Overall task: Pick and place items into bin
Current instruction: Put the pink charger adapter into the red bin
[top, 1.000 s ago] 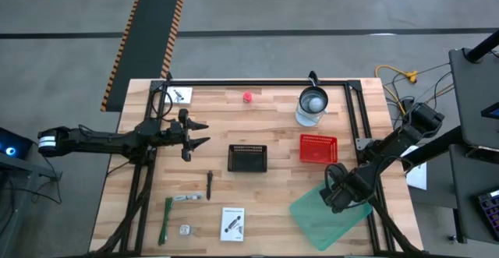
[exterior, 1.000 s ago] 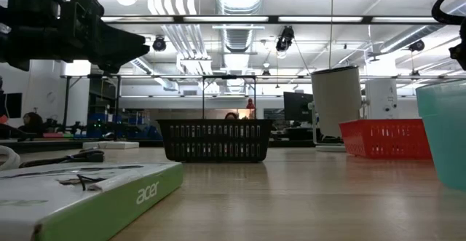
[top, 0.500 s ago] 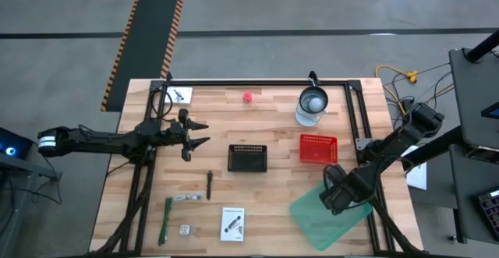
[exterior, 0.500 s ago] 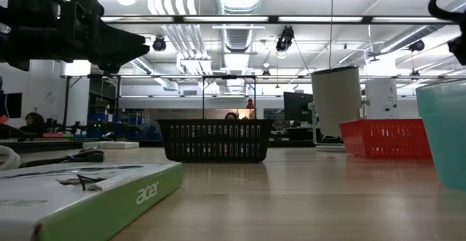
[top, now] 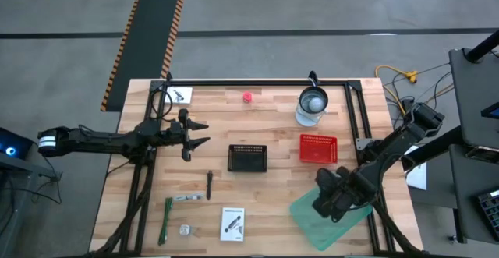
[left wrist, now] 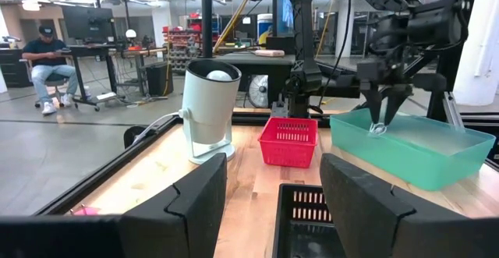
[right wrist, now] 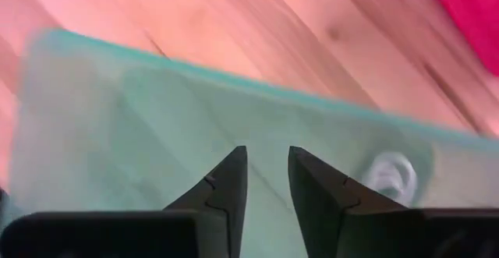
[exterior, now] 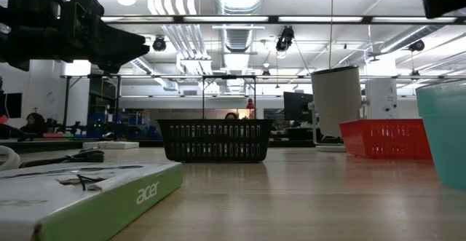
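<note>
table (top: 273,188): pale wood planks, matt
teal bin (left wrist: 413,145): translucent smooth plastic
red basket (top: 318,148): plastic mesh
black basket (top: 247,157): dark mesh

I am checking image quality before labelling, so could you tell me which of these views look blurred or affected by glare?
Right wrist view: smeared by motion, the teal bin and wood streaked, right gripper fingers sharper. Low view: bright ceiling lights glare; the green box close to the lens is soft. High view: evenly lit, crisp. Left wrist view: clear, left gripper fingers dark in the foreground.
</note>
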`<state>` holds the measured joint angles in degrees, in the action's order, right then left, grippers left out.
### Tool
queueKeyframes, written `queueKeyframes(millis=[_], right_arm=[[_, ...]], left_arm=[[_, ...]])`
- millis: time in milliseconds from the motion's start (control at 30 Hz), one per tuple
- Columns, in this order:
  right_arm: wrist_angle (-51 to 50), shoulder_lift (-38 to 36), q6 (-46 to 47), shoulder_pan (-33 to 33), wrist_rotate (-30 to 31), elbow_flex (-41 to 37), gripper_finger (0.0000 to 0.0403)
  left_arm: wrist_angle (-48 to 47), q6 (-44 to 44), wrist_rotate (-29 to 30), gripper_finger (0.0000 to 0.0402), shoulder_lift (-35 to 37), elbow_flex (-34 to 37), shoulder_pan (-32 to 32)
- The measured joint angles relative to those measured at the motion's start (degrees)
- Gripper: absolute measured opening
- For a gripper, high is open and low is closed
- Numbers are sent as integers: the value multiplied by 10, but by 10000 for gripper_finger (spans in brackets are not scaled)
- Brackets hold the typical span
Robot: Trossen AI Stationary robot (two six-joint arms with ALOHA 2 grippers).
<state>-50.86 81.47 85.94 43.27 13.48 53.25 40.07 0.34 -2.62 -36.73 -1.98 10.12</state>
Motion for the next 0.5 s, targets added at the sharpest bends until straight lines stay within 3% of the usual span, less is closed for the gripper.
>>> queueKeyframes(millis=[267, 500], right_arm=[[40, 0, -88, 0, 90, 0, 97], [112, 0, -201, 0, 212, 0, 103]], left_arm=[[0, 0, 0, 192, 0, 0, 0], [0, 0, 0, 192, 0, 0, 0]])
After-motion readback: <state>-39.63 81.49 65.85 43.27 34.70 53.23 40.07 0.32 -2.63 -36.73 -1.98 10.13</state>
